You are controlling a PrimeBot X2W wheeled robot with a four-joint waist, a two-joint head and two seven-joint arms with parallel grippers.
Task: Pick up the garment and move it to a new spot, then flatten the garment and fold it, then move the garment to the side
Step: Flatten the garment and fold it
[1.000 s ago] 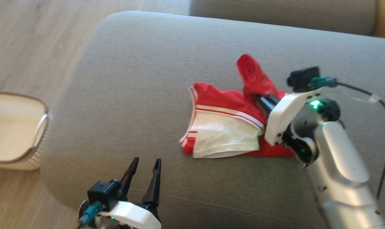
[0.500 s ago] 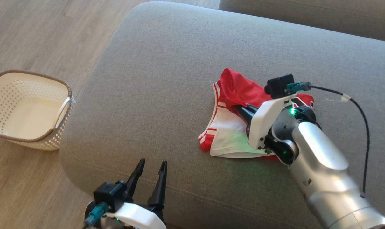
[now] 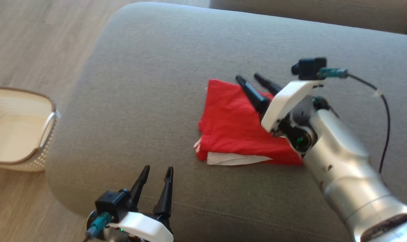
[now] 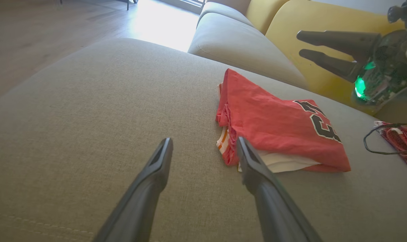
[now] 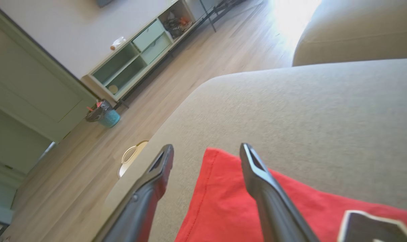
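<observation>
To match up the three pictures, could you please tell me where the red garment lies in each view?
Head view: the garment lies folded right of centre, below the open right gripper.
Left wrist view: right of centre, just past the left gripper.
Right wrist view: along the bottom, from centre to the right corner, beneath the right gripper.
Shared landmark: the grey cushion it lies on.

Robot's left hand (image 3: 158, 168) sat at lower left of head view, fingers pointing up, spread wide, empty. The right hand (image 3: 247, 76) reached in from lower right on silver forearm (image 3: 341, 161), white wrist housing (image 3: 287, 101) angled up-left, fingers apart, gripping nothing.
</observation>
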